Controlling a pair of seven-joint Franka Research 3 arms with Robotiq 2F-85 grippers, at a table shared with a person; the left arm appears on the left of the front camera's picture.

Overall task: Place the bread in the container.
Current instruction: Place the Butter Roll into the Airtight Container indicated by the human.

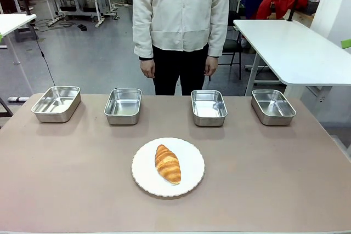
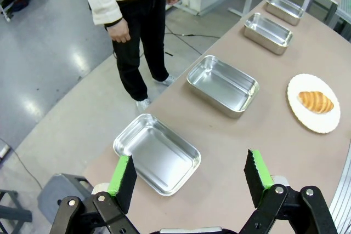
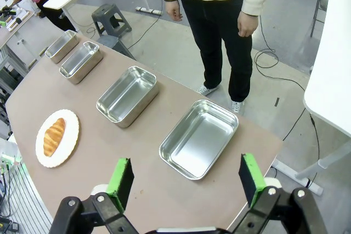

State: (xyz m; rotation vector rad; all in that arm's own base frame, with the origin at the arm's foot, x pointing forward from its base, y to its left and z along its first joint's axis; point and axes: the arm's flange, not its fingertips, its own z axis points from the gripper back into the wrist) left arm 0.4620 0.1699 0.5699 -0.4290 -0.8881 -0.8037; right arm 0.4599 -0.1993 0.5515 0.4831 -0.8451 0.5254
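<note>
Bread lies on a white plate at mid-table, bare tabletop on every side; four steel trays stand spaced along the far edge; left gripper and right gripper both gape, empty.

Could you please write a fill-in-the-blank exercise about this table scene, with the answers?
1. The golden-brown ridged croissant lies on a round ____ plate.
2. Beyond the plate stand ____ shiny rectangular stainless-steel trays in a row.
3. Every tray is ____ inside.
4. The left end effector and the right end effector both have jaws standing ____.
Answers: white; four; empty; open.
</note>
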